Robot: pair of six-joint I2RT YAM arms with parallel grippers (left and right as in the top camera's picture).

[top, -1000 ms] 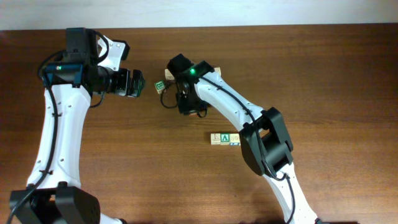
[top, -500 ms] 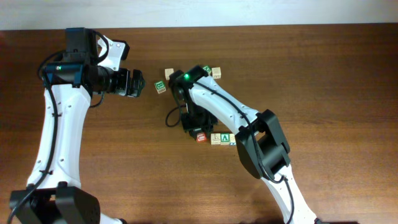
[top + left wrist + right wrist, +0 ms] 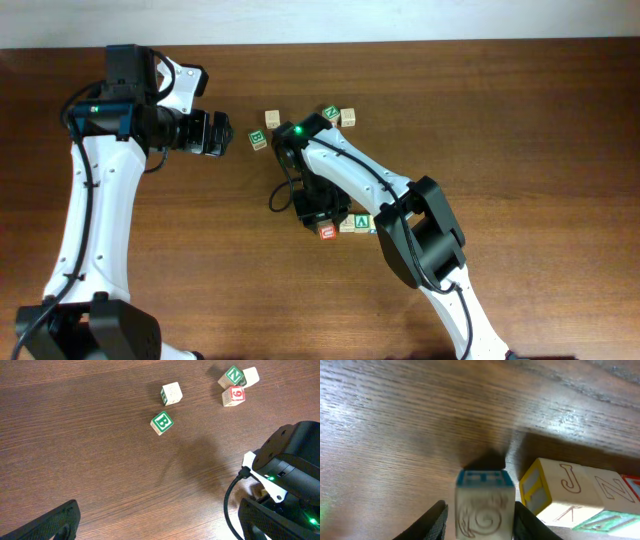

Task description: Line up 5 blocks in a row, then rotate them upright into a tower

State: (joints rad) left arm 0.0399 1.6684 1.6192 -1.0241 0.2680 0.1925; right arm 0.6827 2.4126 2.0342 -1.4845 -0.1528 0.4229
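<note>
While the left hand (image 3: 224, 134) hangs spread over the table (image 3: 520, 120), the right hand (image 3: 480, 519) straddles a block (image 3: 484, 491) beside a J block (image 3: 559, 496); I cannot tell whether it pinches.

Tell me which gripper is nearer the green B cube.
Left. The left gripper hangs high above the table, short of the green B cube, pointing toward it. The right gripper is lowered at the row of blocks toward the robot's side of the table, clearly farther from it.
</note>
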